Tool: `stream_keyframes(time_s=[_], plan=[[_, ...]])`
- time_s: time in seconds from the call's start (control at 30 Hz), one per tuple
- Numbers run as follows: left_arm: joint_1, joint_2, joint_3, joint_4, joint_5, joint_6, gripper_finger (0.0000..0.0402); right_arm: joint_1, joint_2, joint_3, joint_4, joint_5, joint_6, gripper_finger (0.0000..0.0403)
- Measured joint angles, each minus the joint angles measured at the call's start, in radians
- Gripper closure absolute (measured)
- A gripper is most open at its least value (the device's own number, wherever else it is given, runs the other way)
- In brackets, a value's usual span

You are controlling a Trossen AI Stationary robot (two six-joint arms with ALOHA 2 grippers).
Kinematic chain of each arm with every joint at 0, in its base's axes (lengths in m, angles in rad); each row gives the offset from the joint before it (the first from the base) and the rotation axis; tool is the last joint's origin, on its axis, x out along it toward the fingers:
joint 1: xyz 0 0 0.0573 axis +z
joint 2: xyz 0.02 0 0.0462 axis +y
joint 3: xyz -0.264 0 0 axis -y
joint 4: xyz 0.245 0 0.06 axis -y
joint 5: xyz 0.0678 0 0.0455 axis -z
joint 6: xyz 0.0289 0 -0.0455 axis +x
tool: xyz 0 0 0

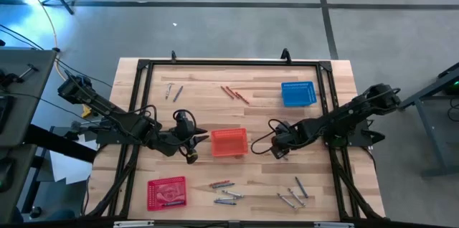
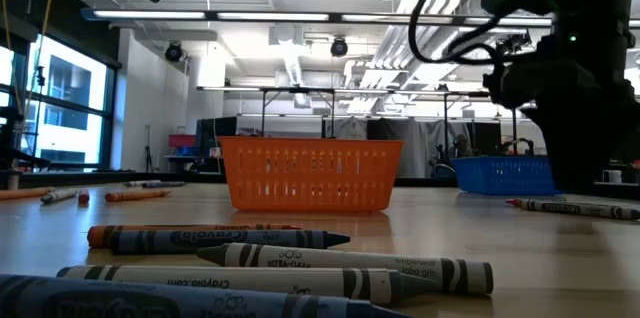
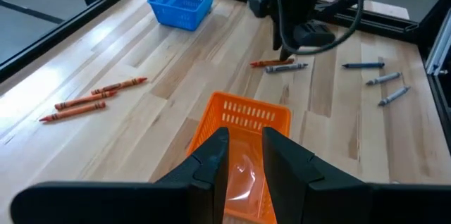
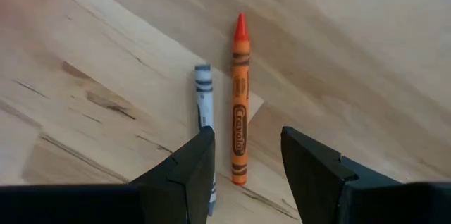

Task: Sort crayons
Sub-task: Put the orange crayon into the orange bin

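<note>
My right gripper (image 4: 246, 160) points down, open, just above a red-orange crayon (image 4: 240, 101) that lies flat on the table between its fingers. A grey crayon (image 4: 204, 101) lies beside it, next to one finger. In the high view this gripper (image 1: 280, 150) is right of the orange basket (image 1: 229, 143). My left gripper (image 3: 245, 155) is open with nothing between its fingers. It hangs slanted over the orange basket's (image 3: 243, 122) left side (image 1: 193, 144). Other crayons lie loose: red-orange ones (image 1: 235, 94), grey ones (image 1: 172, 92), and several near the front edge (image 1: 226, 193).
A blue basket (image 1: 298, 93) stands at the far right and a red basket (image 1: 166, 192) at the near left. More crayons lie at the near right (image 1: 294, 196). A black frame (image 1: 229, 63) runs along the table's edges. Bare wood lies between the baskets.
</note>
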Motion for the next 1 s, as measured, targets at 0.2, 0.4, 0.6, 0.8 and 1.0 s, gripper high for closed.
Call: stream_keyframes(time_s=[0.2,0.4,0.6,0.8,1.0], plan=[[0.000,0.000,0.000,-0.001,0.001,0.004,0.0326,0.000,0.039,0.000,0.004,-0.010,0.000,0.0245],[0.000,0.000,0.000,-0.001,0.001,0.004,0.0326,0.000,0.088,0.004,0.008,-0.008,0.026,0.0245],[0.000,0.000,0.000,-0.001,0.002,0.011,0.0326,0.001,0.143,0.009,-0.003,0.009,0.056,0.0267],[0.000,0.000,0.000,-0.001,0.002,0.019,0.0326,0.001,0.144,0.012,-0.014,0.026,0.060,0.0319],[0.000,0.000,0.000,-0.002,0.002,0.018,0.0326,0.001,0.149,0.039,-0.028,0.031,-0.005,0.0377]])
